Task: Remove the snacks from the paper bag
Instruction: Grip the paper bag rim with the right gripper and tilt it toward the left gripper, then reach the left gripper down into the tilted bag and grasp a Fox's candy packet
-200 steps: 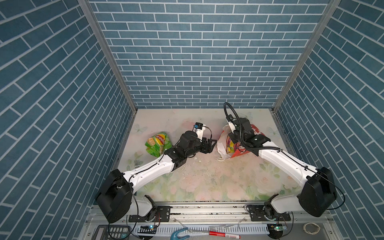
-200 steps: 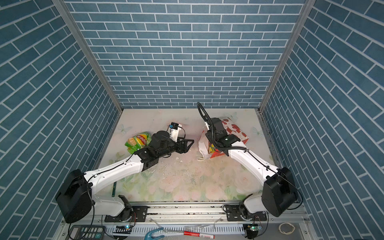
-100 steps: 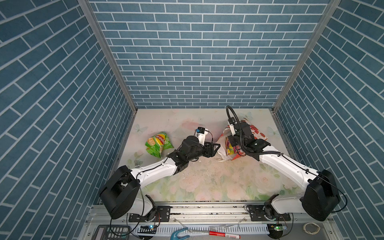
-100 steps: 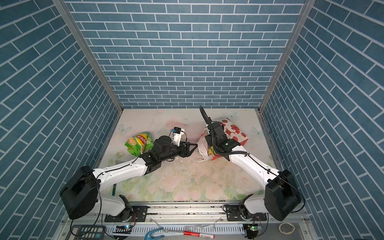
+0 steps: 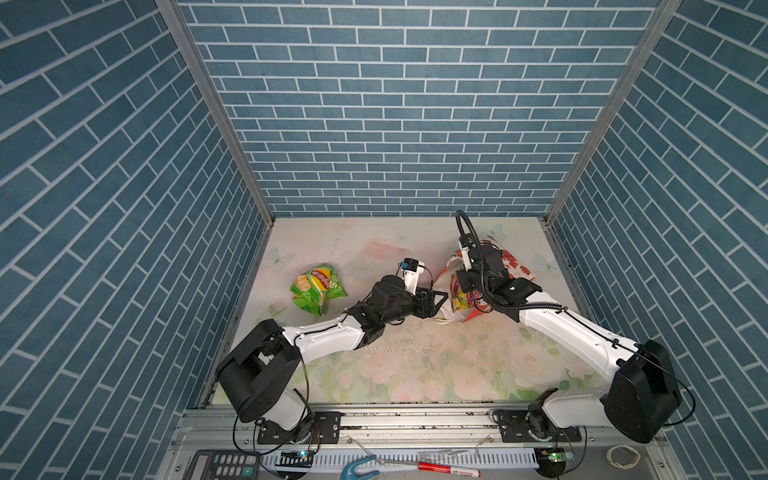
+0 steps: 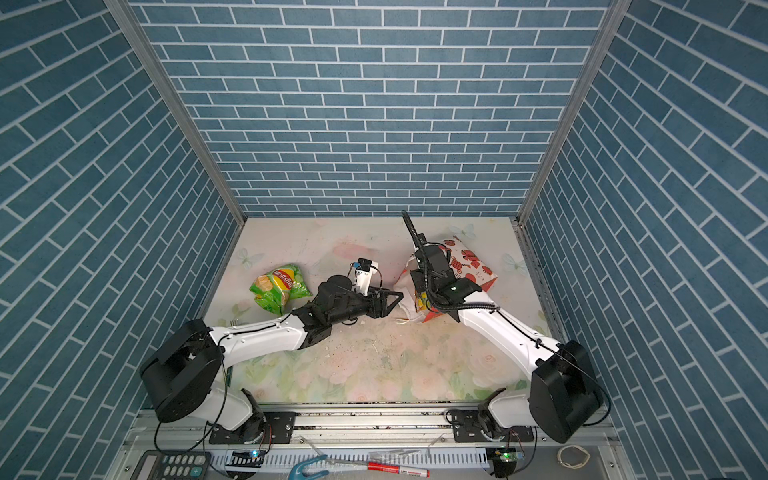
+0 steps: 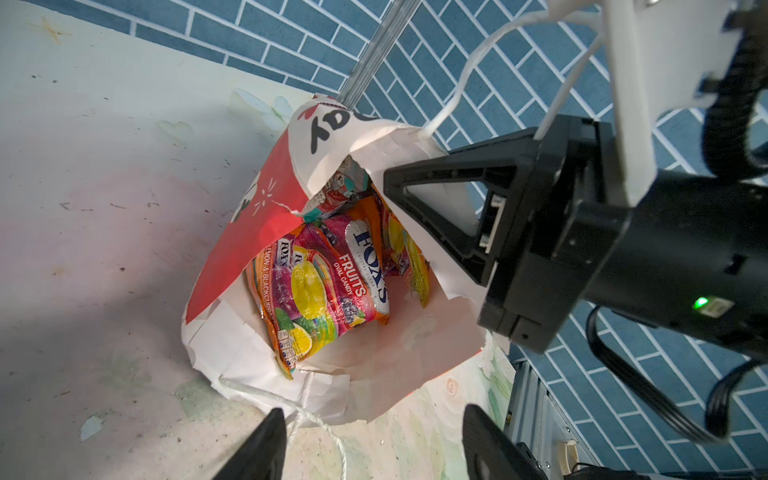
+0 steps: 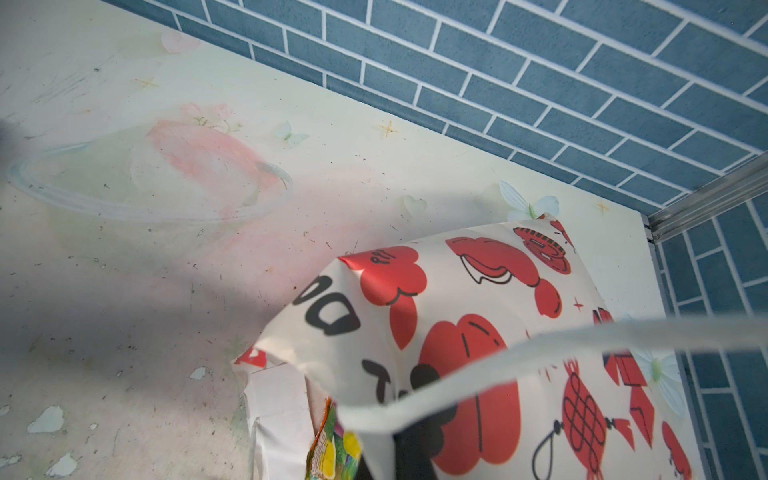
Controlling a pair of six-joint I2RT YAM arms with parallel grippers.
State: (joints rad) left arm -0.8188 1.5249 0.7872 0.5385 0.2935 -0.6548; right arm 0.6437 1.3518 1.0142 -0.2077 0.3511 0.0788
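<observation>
The right gripper [image 7: 392, 183] pinched the paper bag [image 7: 249, 232] open; the released left gripper [image 5: 436, 302] likely needed to grasp the FOX'S packet [image 7: 328, 282].

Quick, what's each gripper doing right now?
Left gripper: jaws open, empty, at the mouth of the paper bag.
Right gripper: jaws shut on the paper bag's rim.

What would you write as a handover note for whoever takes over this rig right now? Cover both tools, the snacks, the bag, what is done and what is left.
Left tool: open, empty, at the paper bag's mouth.
Right tool: shut on the bag's upper edge, holding it open.
Done: green chip bag out on the table.
Left: FOX'S candy bags and at least one more packet inside; pull them out.
</observation>
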